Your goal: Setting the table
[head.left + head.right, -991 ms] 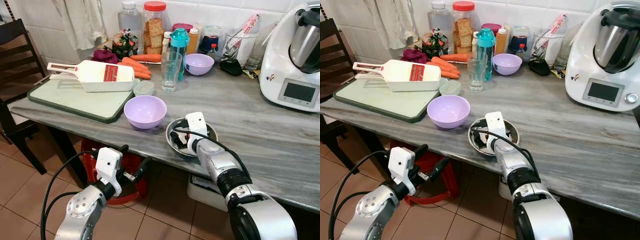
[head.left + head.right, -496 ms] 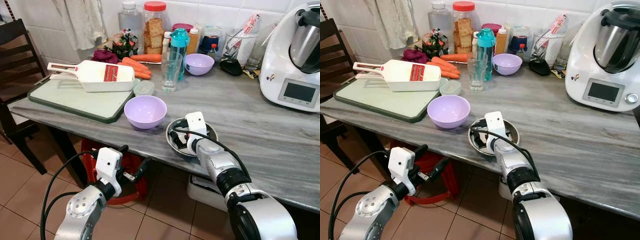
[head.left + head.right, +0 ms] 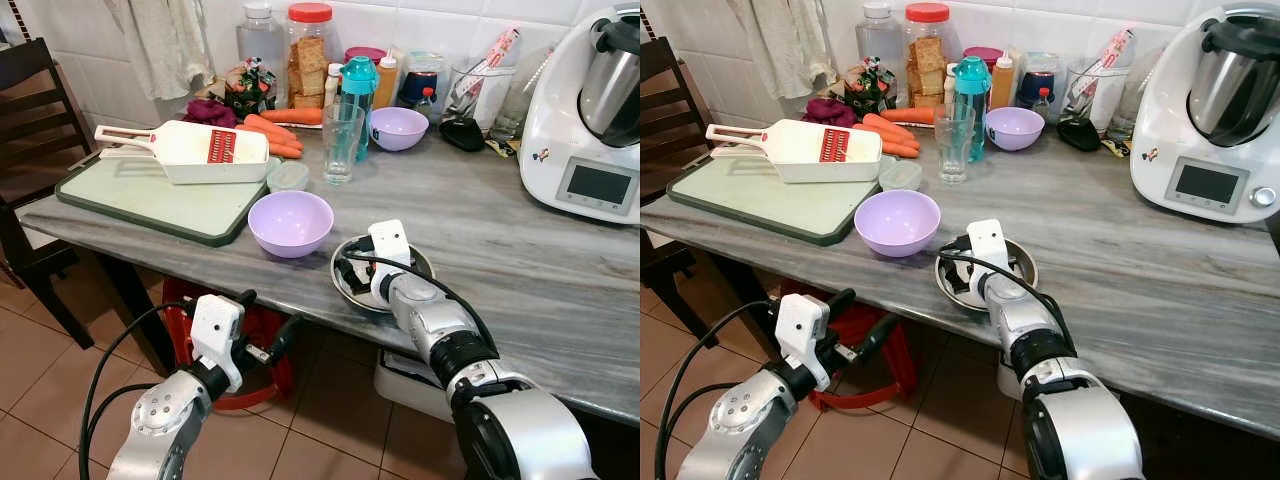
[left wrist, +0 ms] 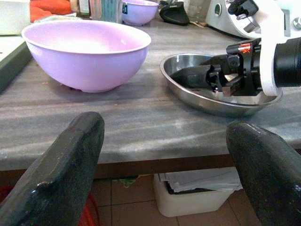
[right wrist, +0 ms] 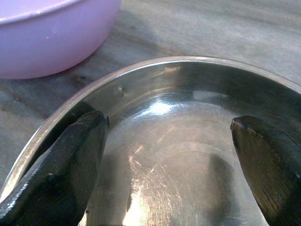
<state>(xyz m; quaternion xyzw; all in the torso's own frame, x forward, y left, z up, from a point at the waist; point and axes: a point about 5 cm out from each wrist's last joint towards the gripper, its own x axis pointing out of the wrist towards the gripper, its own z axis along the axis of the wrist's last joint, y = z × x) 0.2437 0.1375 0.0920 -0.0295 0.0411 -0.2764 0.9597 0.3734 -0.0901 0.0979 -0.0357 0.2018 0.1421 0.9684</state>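
Note:
A shallow steel bowl (image 3: 426,268) sits near the front edge of the grey marble counter (image 3: 520,270), just right of a lilac bowl (image 3: 290,222). My right gripper (image 3: 351,272) reaches down into the steel bowl (image 5: 188,75), open, its fingers (image 5: 61,160) spread wide over the shiny bottom and one close to the inner wall. The left gripper (image 3: 266,336) hangs open just off the counter edge, in front of the two bowls. In its wrist view the lilac bowl (image 4: 84,52) and the steel bowl (image 4: 193,94) lie ahead, with the right gripper inside the steel one.
A green cutting board (image 3: 150,200) carrying a white slicer (image 3: 190,150) lies at the left. Behind stand a glass (image 3: 341,142), a teal bottle (image 3: 357,95), a second lilac bowl (image 3: 398,127), jars and carrots. A white kitchen machine (image 3: 585,120) is at the right, a dark chair (image 3: 30,150) at the left.
My right gripper has edged slightly left and further into the steel bowl. The left arm has stayed where it was.

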